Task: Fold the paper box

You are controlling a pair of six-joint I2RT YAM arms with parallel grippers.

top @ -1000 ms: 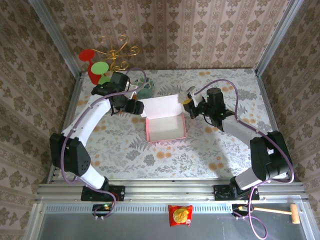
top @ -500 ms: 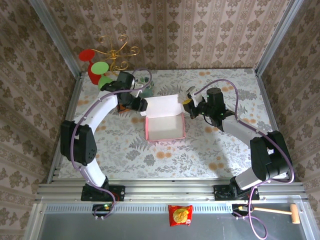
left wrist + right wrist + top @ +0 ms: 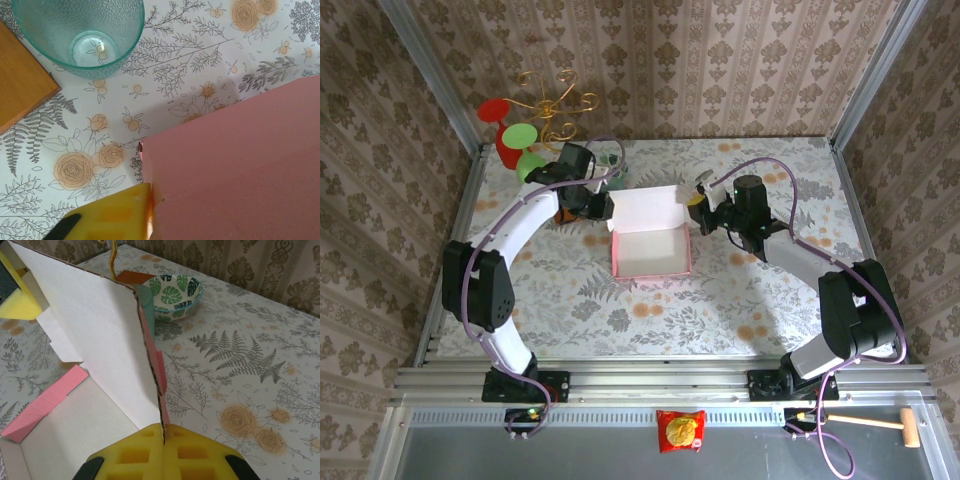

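Two tools meet the paper box (image 3: 650, 255), which sits in the middle of the bench (image 3: 570, 290) with its white-lined tray already standing and its lid flap (image 3: 645, 207) raised along the far side. The right tool (image 3: 163, 437) is pinched on the flap's right edge, clamping the card. The left tool (image 3: 601, 208) is at the flap's left corner. One yellow pad (image 3: 117, 217) lies against the pink card there, but whether it grips cannot be told. If the two tools move unevenly, the thin card will likely crease or tear at the pinch, or slip free. A hard push could slide the light tray, and the cup (image 3: 80, 35) near the left tool could be knocked.
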